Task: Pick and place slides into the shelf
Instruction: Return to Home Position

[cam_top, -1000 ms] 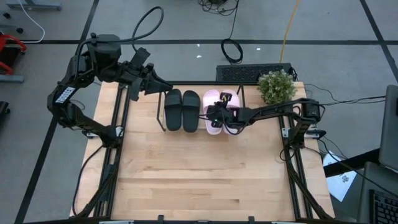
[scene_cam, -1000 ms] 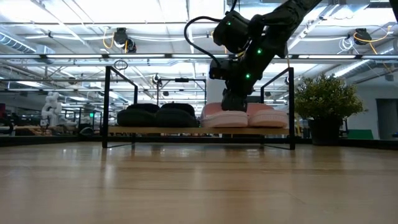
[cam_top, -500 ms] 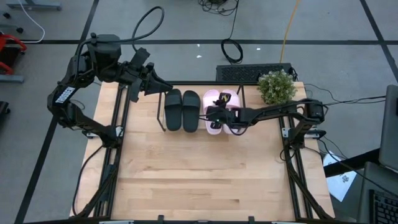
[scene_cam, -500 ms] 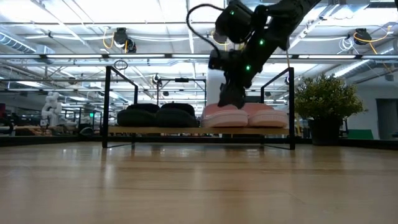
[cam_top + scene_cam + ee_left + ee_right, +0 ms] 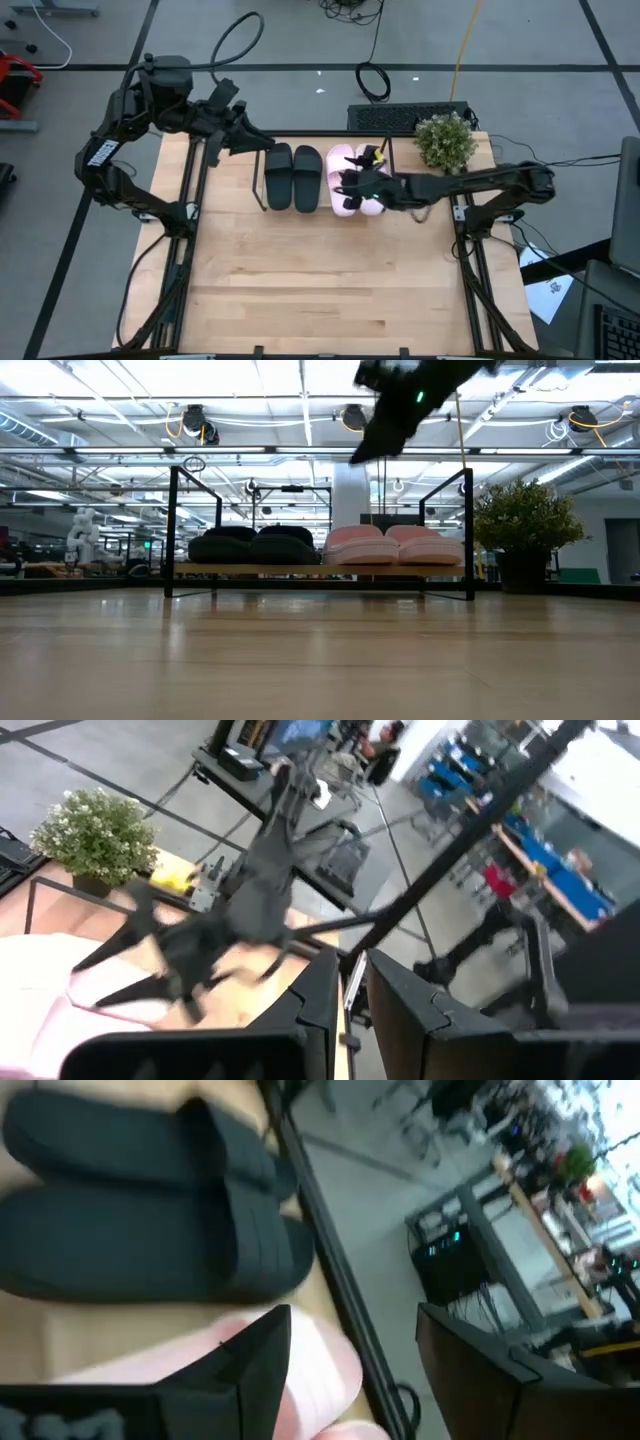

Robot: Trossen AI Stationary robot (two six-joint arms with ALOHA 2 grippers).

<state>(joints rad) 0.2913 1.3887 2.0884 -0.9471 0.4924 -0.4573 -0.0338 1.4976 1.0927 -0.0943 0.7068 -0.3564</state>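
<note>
The shelf (image 5: 300, 569) stands at the table's far edge. Two black slides (image 5: 292, 177) and two pink slides (image 5: 342, 168) lie side by side with their soles on its wooden board. My right gripper (image 5: 366, 450) hovers open well above the left pink slide (image 5: 360, 545); the right wrist view looks past its fingers (image 5: 262, 1352) at the black slides (image 5: 150, 1230) and a pink edge (image 5: 310, 1370). My left gripper (image 5: 250, 140) waits shut and holding nothing beside the shelf's far left corner.
A potted plant (image 5: 445, 138) stands at the far right corner, right of the shelf, with a keyboard (image 5: 410, 117) behind it. Black frame rails (image 5: 190, 240) run along both table sides. Bare wooden top (image 5: 320, 280) stretches from the shelf to the near edge.
My right gripper has opened, let go of the left pink slide and risen well clear of the shelf's top rods. The pink slide stays flat on the board beside its pair.
</note>
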